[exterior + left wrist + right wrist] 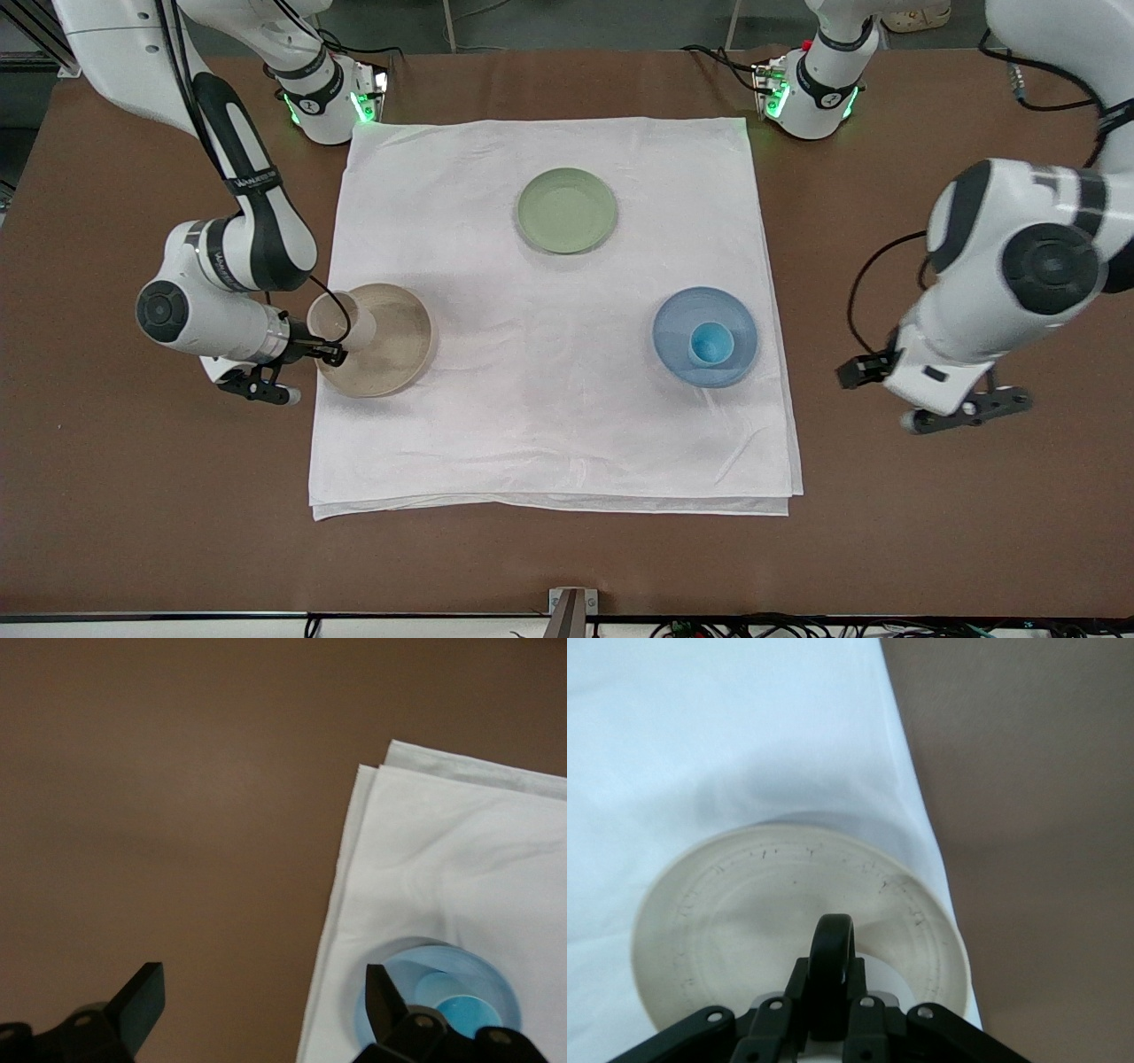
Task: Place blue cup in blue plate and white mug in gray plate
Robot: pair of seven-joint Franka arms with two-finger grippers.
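The white mug [344,324] is at the gray plate [399,350], over the part of it toward the right arm's end of the table. My right gripper [330,352] is shut on the mug, with the gray plate [744,904] below it. I cannot tell whether the mug rests on the plate. The blue cup [710,344] stands upright in the blue plate [673,315]. My left gripper [961,412] is open and empty over the bare brown table, beside the cloth's edge. Its wrist view shows its gripper [261,992], the blue plate [492,967] and the blue cup [465,1014].
A sage-green plate [567,210] lies on the white cloth [549,425], farther from the front camera than the other two plates. The brown table [133,496] surrounds the cloth. The arms' bases stand along the table's edge farthest from the front camera.
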